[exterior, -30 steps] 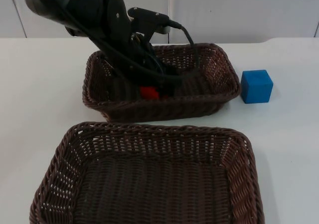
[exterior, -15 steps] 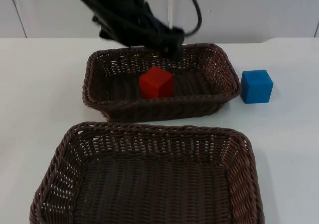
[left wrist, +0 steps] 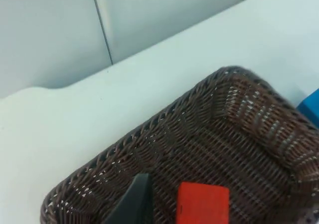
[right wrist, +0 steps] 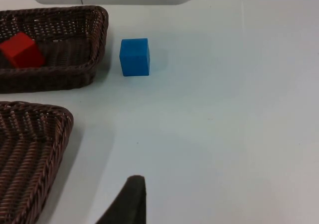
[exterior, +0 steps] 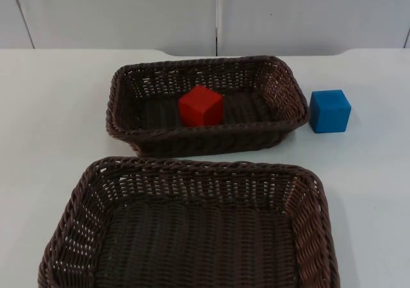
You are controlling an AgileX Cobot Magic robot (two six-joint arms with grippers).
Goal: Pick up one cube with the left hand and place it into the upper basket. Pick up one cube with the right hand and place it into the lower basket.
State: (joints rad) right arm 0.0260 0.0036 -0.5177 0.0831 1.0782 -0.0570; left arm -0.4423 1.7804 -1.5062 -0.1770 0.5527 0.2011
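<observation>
Red cube [exterior: 200, 105] sits in upper brown wicker basket [exterior: 125, 83]; my right arm's blue cube [exterior: 330, 111] waits at its 3 o'clock, lower wicker basket [exterior: 90, 179] unfilled; finger states: cannot tell

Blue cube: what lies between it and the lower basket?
Bare white table between the blue cube and the lower basket, seen in the right wrist view.

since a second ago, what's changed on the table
The left claw let go of the red cube inside the upper basket and the left arm lifted up and back, away from it. The cube now sits free on the basket floor. The blue cube and lower basket stayed put.
</observation>
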